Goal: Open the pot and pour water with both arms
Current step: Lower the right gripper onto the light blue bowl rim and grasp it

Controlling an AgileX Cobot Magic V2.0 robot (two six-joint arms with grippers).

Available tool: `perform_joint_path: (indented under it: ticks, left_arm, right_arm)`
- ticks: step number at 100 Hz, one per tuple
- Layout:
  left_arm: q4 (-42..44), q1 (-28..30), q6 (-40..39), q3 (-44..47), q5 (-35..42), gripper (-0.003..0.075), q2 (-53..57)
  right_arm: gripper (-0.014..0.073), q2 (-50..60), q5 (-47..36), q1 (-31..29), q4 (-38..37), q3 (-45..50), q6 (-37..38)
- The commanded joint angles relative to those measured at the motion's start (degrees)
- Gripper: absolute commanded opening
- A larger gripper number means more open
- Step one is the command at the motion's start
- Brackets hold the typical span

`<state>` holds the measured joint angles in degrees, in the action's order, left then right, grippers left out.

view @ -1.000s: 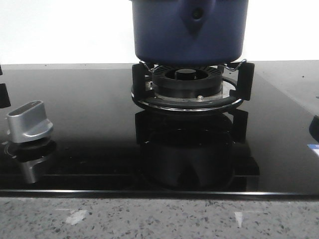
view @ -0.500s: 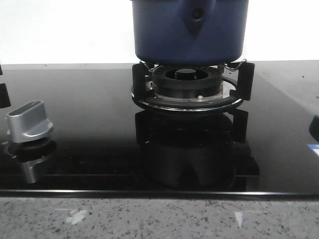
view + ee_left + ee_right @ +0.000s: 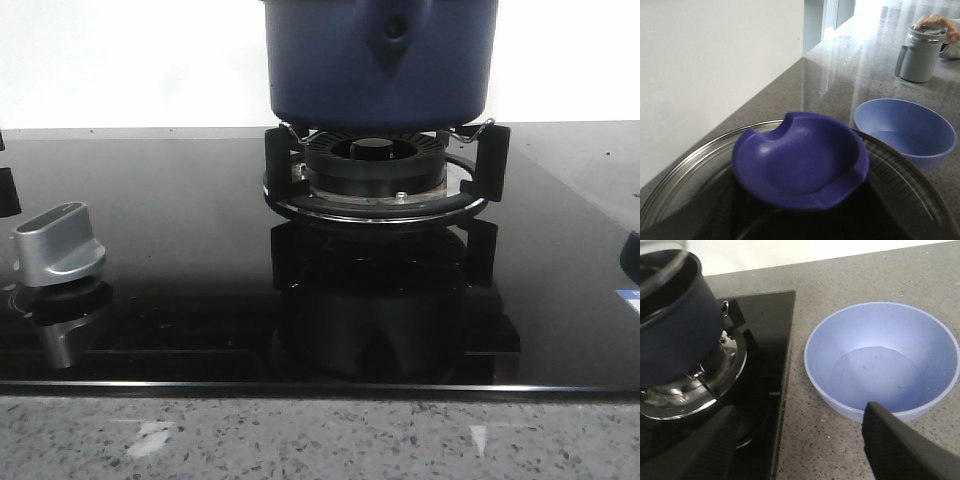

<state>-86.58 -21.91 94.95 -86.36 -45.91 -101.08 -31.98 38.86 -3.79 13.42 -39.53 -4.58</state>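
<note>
The dark-blue pot (image 3: 380, 60) stands on the black burner grate (image 3: 385, 195), its teardrop bulge facing me; its top is cut off in the front view. The right wrist view shows the pot (image 3: 675, 330) with the glass lid (image 3: 660, 252) over its mouth. The left wrist view is filled by the lid (image 3: 685, 175) and its blue knob (image 3: 800, 160). My left gripper (image 3: 800, 222) closes under that knob, fingertips hidden. My right gripper (image 3: 805, 450) is open over the counter between stove and bowl, holding nothing. No water shows in the pot.
A light-blue bowl (image 3: 882, 360) sits on the speckled counter just right of the black glass stove top (image 3: 150, 200). A silver stove dial (image 3: 60, 250) stands at the front left. Farther along the counter, a hand rests on a grey jug (image 3: 919, 55).
</note>
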Motion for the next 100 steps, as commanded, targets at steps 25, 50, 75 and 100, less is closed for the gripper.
perform_joint_path:
  ticks: [25, 50, 75, 100]
  left_arm:
    - [-4.97, 9.97, -2.39, -2.74, -3.16, 0.0251, 8.51]
    - [-5.21, 17.04, -2.67, -2.74, -7.0, 0.0251, 10.3]
    - [-6.29, 20.92, -2.67, -2.74, -9.41, 0.0251, 10.56]
    - [-6.29, 21.56, -2.67, -2.74, -9.88, 0.0251, 10.56]
  right_arm:
    - [0.0476, -13.89, 1.49, -6.09, -4.7, -9.67, 1.35]
    - [0.0476, -29.72, 7.98, -14.09, -5.79, -20.4, 2.42]
    - [0.0476, -42.23, 14.16, -17.82, -8.86, -28.13, 2.42]
    - [0.0291, -46.91, 15.4, -17.86, -8.89, -28.87, 2.42]
